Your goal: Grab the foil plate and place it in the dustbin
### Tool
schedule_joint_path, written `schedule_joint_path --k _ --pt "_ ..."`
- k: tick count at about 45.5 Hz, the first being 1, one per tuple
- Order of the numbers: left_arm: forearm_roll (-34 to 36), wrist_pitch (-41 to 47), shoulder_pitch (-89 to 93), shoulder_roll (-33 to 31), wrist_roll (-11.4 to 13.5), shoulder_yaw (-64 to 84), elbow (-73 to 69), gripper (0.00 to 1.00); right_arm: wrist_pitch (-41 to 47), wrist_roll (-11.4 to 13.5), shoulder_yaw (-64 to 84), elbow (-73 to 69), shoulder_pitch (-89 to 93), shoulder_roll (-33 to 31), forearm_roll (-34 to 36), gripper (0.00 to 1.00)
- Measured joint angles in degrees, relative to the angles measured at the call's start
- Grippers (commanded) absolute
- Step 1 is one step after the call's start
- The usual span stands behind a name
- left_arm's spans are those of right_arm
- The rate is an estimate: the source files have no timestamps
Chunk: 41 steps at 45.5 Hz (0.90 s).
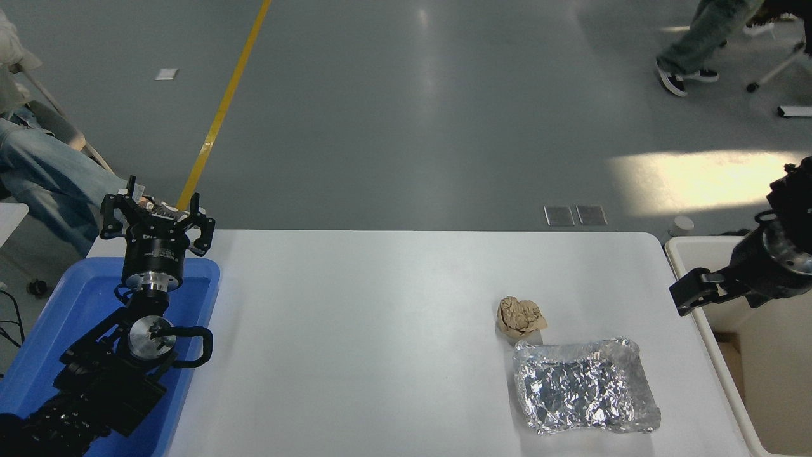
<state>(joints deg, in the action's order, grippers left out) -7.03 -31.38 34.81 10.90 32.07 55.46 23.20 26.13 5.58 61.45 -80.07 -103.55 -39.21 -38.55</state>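
Note:
The foil plate [583,387], a crinkled silver tray, lies flat on the white table [368,330] at the front right. The dustbin [723,374], cream with a thick rim, stands against the table's right edge. My right gripper [739,244] comes in from the right edge and hangs over the dustbin's left rim, above and to the right of the foil plate. It is empty, with its fingers [694,291] spread open. My left gripper [155,219] is parked at the left, open and empty.
A crumpled brown paper ball [520,316] touches the foil plate's far-left corner. A shallow blue tray [57,336] sits under the left arm. A person's legs [44,178] are at the far left, another person's [691,51] at the top right.

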Motion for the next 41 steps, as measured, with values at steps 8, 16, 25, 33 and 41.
schedule_joint_path --k 8,16,25,33,41 --pt "0.03 0.0 0.0 0.0 0.0 0.0 0.0 0.99 -4.28 0.04 -4.87 3.88 10.61 1.33 -0.75 1.0" --pt "0.03 0.0 0.0 0.0 0.01 0.0 0.0 0.99 -7.58 0.04 -8.87 7.65 18.89 2.9 -1.02 1.0" --pt "0.02 0.0 0.0 0.0 0.03 0.0 0.0 0.99 -11.32 0.05 -11.96 11.45 25.99 4.83 -1.14 0.99" --pt "0.0 0.0 0.0 0.0 0.03 0.0 0.0 0.99 -13.51 0.04 -13.61 13.81 30.16 6.01 -1.16 0.97" --pt "0.0 0.0 0.0 0.0 0.02 0.0 0.0 0.99 -15.25 0.02 -15.89 16.4 34.48 7.45 -1.16 0.91"
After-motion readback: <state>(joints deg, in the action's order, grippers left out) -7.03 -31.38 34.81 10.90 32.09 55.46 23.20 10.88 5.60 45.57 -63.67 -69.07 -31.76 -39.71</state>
